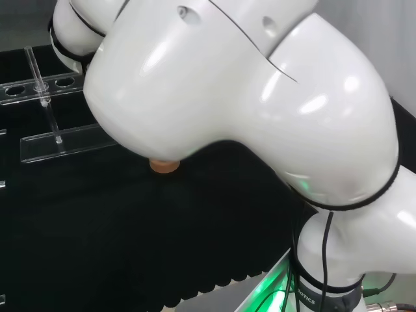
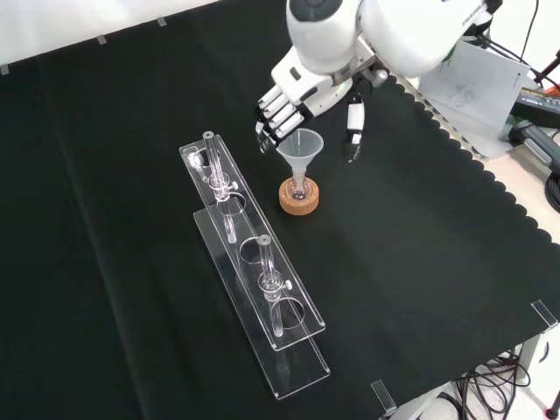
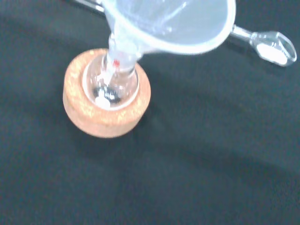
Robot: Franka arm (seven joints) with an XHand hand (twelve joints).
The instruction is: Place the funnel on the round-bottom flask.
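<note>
A clear plastic funnel [image 2: 300, 144] stands upright with its stem in the neck of a small round-bottom flask [image 2: 299, 185], which rests on a cork ring [image 2: 299, 200]. The hand [image 2: 302, 92] hovers just behind and above the funnel, its fingers [image 2: 274, 116] to the funnel's left and its thumb to the right, all relaxed and apart from the funnel's rim. The wrist view looks down on the funnel [image 3: 173, 23], the flask [image 3: 111, 85] and the cork ring [image 3: 107, 115]. In the head view a sliver of the cork ring [image 1: 164, 166] peeks out under the arm.
A long clear acrylic rack [image 2: 254, 267] with upright rods stands left of the flask in the front view; it shows as the rack [image 1: 58, 140] at the head view's left. Papers and cables lie past the cloth's scalloped edge [image 2: 490, 179].
</note>
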